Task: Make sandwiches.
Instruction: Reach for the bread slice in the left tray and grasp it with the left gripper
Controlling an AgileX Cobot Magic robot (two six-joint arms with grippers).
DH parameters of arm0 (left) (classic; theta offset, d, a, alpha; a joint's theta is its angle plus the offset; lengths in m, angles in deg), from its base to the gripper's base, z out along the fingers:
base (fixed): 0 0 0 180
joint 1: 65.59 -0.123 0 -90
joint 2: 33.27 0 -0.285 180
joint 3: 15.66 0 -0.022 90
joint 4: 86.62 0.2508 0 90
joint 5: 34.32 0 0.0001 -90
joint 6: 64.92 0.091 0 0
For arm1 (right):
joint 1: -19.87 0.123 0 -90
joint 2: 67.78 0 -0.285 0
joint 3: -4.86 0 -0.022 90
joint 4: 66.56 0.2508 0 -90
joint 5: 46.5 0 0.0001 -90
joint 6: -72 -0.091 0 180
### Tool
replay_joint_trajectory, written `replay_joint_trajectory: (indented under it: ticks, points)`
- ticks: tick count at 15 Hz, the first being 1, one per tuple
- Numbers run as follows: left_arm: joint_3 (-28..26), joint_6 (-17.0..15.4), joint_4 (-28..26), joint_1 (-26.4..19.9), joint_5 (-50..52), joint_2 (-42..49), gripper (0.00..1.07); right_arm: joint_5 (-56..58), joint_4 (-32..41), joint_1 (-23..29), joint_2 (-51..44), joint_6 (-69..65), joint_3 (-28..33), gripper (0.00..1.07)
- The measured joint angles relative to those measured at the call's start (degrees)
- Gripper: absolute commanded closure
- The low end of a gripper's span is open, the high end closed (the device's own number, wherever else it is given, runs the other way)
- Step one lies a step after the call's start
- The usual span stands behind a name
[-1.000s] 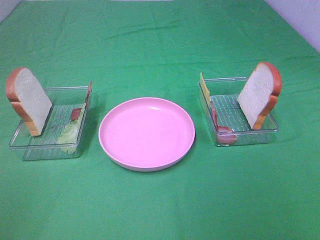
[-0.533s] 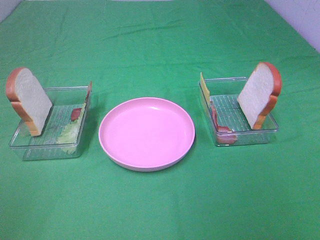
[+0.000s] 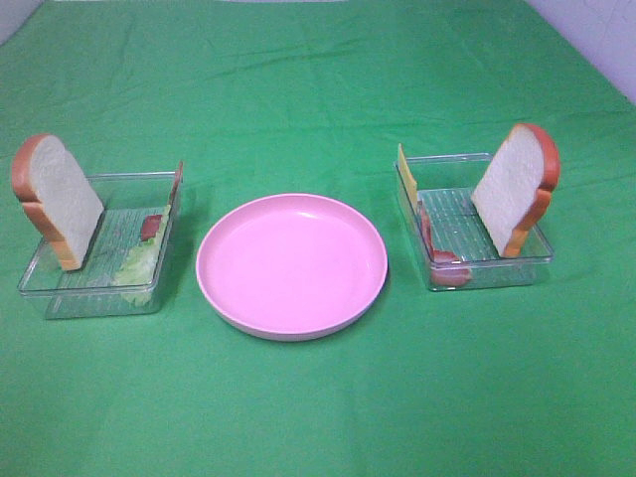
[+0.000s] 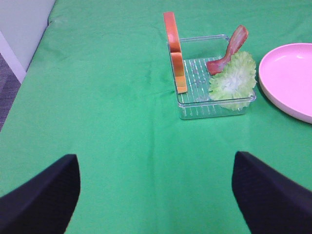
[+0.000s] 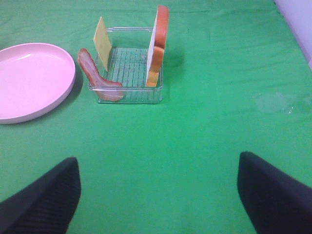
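Nothing has moved since the earlier frames. In the left tray (image 3: 60,298) a bread slice (image 3: 58,202) leans upright at the outer wall, with lettuce (image 3: 139,260) and a bacon strip (image 3: 151,227) beside it. The pink plate (image 3: 291,263) sits between the trays. The right tray (image 3: 487,273) holds cheese (image 3: 405,179), bacon (image 3: 429,234) and a second bread slice (image 3: 517,199). The left claw (image 4: 153,161) and right claw (image 5: 157,161) hang spread wide over the cloth (image 3: 318,397), gripping nothing.

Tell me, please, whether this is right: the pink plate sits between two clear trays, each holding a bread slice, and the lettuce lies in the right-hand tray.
Not quite: the lettuce lies in the left-hand tray, as the exterior high view shows. The pink plate does sit between the two clear trays, each holding a bread slice.
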Motion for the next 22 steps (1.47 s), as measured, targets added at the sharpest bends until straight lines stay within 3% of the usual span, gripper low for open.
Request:
replay_joint_trajectory:
  ticks: [5, 7, 9, 12, 22]
  points:
    - [-2.7, 0.0, -0.7, 0.0, 6.4, -1.9, 0.26, 0.0, 0.0, 0.0, 0.0, 0.0, 0.0, 0.26]
    - [-3.0, -0.1, -1.9, 0.0, 10.8, -7.0, 0.26, 0.0, 0.0, 0.0, 0.0, 0.0, 0.0, 0.26]
    - [-4.2, -0.1, -5.7, 0.0, 14.8, -19.5, 0.26, 0.0, 0.0, 0.0, 0.0, 0.0, 0.0, 0.26]
    - [-8.8, -0.1, -6.6, 0.0, 15.1, -32.2, 0.26, 0.0, 0.0, 0.0, 0.0, 0.0, 0.0, 0.26]
    - [-35.0, 0.2, -6.8, 0.0, 8.4, -82.3, 0.26, 0.0, 0.0, 0.0, 0.0, 0.0, 0.0, 0.26]
